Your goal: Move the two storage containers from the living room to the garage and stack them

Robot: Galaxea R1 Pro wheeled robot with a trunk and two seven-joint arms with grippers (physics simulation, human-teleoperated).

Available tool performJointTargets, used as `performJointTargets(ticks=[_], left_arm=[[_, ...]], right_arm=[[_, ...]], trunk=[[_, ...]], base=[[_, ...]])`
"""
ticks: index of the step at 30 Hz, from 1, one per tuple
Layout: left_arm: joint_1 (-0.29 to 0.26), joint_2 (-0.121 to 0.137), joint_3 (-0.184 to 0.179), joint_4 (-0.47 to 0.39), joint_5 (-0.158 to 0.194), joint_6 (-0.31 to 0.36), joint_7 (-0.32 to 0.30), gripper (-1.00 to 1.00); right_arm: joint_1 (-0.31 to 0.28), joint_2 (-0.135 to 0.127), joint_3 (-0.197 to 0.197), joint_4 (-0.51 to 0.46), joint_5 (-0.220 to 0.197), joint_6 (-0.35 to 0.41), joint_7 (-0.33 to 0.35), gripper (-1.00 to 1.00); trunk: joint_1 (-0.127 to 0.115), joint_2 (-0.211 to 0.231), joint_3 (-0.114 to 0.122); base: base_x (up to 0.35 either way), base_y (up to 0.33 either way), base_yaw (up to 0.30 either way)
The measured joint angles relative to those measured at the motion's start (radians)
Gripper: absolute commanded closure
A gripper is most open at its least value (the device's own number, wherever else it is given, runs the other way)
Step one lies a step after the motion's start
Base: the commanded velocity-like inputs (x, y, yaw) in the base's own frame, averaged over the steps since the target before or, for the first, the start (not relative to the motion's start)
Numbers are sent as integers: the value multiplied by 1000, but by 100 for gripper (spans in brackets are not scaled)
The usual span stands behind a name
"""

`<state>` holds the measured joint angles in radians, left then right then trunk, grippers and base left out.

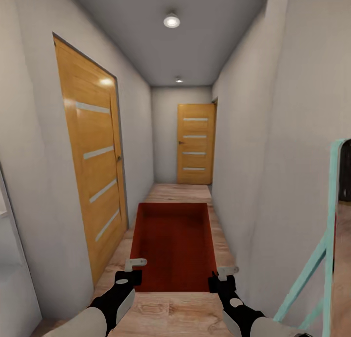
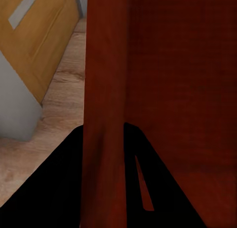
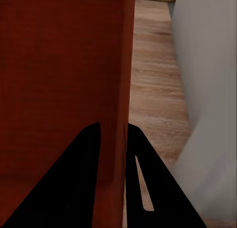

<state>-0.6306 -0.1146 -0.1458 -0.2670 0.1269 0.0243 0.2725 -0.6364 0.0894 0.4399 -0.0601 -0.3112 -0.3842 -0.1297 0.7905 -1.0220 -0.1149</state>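
Clamping both side walls, left fingers (image 1: 130, 272) and right fingers (image 1: 220, 276) hold a storage container (image 1: 175, 244) above hallway wood-plank flooring (image 1: 168, 312).

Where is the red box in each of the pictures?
Head view: the storage container is low in the middle, held between both grippers.
Left wrist view: its wall runs between the fingers.
Right wrist view: its wall does too.
Shared landmark: the wood-plank flooring.
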Motion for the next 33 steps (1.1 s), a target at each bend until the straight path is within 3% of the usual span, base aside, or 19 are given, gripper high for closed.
performJointTargets(ticks=[33], left_arm=[[0,0,2,-4,-1,1,-1,100]], right_arm=[[0,0,1,-2,-2,-1,0,100]], trunk=[[0,0,0]], base=[[323,123,0]])
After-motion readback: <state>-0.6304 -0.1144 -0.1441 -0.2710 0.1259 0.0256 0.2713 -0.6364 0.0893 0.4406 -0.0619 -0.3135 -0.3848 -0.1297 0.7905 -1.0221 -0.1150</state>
